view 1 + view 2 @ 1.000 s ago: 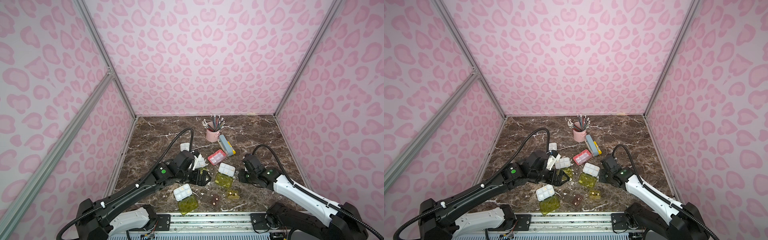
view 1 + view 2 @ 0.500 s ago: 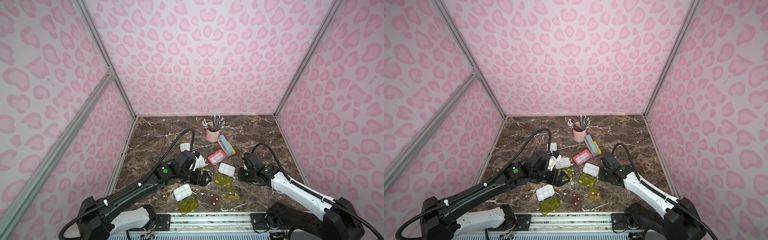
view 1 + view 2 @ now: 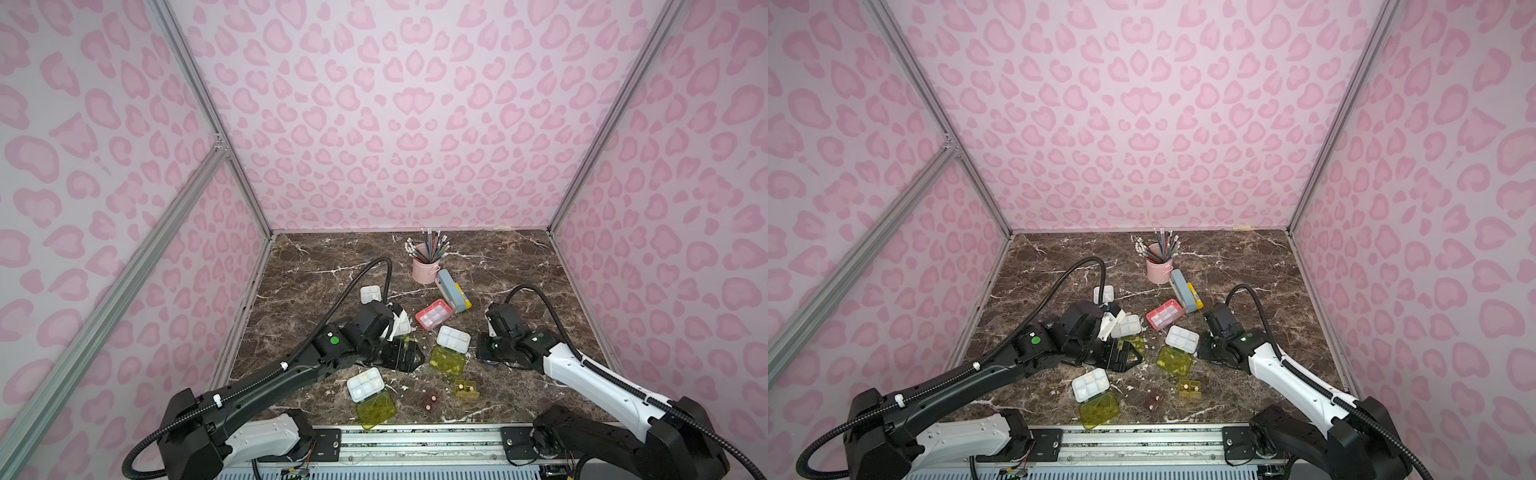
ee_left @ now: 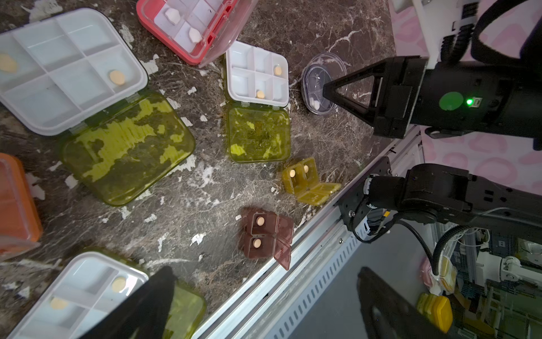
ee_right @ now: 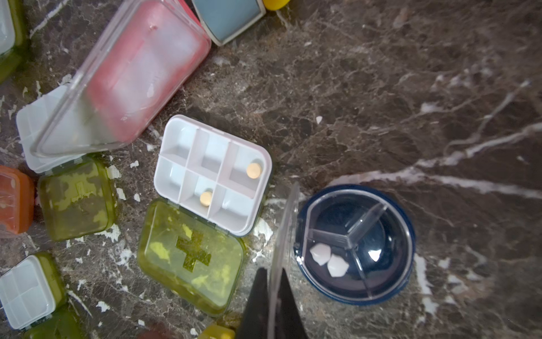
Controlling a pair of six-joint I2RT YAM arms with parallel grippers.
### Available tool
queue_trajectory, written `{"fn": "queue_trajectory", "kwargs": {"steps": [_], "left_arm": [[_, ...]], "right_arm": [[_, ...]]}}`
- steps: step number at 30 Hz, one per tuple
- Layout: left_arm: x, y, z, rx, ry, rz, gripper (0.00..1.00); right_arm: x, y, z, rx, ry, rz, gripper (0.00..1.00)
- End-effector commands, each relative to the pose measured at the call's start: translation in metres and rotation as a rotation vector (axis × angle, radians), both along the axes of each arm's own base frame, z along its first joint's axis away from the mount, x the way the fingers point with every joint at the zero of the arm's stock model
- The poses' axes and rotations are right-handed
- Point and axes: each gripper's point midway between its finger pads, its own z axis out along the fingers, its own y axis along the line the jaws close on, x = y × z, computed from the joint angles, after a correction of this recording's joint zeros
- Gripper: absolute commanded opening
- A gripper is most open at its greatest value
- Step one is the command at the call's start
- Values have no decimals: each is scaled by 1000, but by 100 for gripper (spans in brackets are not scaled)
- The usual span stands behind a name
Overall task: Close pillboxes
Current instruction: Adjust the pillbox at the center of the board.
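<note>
Right jaws pinch clear lid (image 5: 284, 232) of round dark-blue pillbox (image 5: 356, 245); left jaws wide, empty; next fold lid down, press

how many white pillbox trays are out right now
4. Front tray nearest the robot; middle tray at the cluster's centre; third tray just behind the left gripper; back tray farthest away. The arms may hide more.

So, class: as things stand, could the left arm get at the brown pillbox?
Probably yes: the left tool is open, and only bare marble lies between it and the brown pillbox.
</note>
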Motion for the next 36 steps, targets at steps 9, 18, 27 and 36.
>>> {"fn": "queue_trajectory", "kwargs": {"steps": [9, 18, 27, 36], "left_arm": [[5, -11, 9, -40, -13, -17, 98], [5, -12, 9, -41, -9, -16, 98], [4, -12, 6, -44, -1, -8, 98], [6, -18, 4, -57, 14, -10, 99]], "right_arm": [[9, 13, 16, 73, -63, 30, 0], [22, 19, 16, 103, -96, 31, 0], [18, 13, 2, 139, -77, 6, 0], [12, 0, -9, 215, -61, -33, 0]]}}
